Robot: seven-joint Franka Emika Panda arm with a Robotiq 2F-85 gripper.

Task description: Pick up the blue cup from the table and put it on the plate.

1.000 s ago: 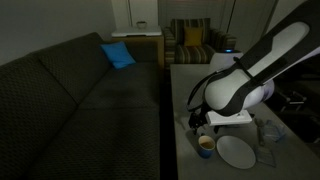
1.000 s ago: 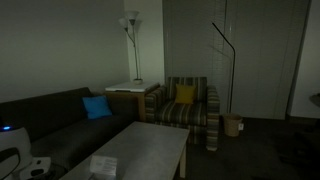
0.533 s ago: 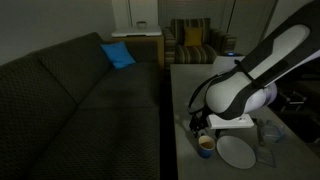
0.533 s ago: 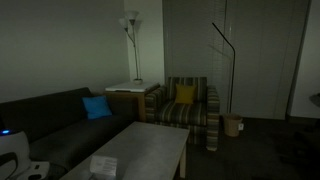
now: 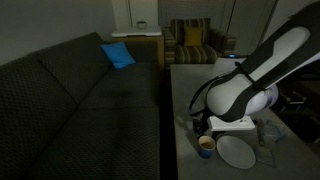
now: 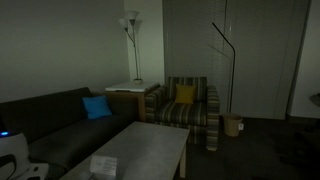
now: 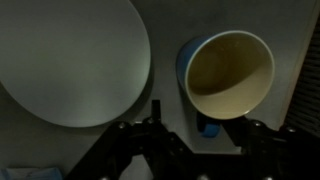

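The blue cup, cream inside, stands upright on the grey table right beside the white plate in the wrist view. Its small blue handle points toward my gripper. The gripper is open, its two dark fingers spread at the bottom edge, and the cup lies just beyond them, untouched. In an exterior view the cup sits at the table's near end beside the plate, with the gripper low right above it.
A dark sofa with a blue cushion runs along the table's side. A striped armchair stands at the far end. A clear plastic packet lies beside the plate. A paper lies on the table.
The arm has shifted slightly over the cup; the cup and plate have not moved.
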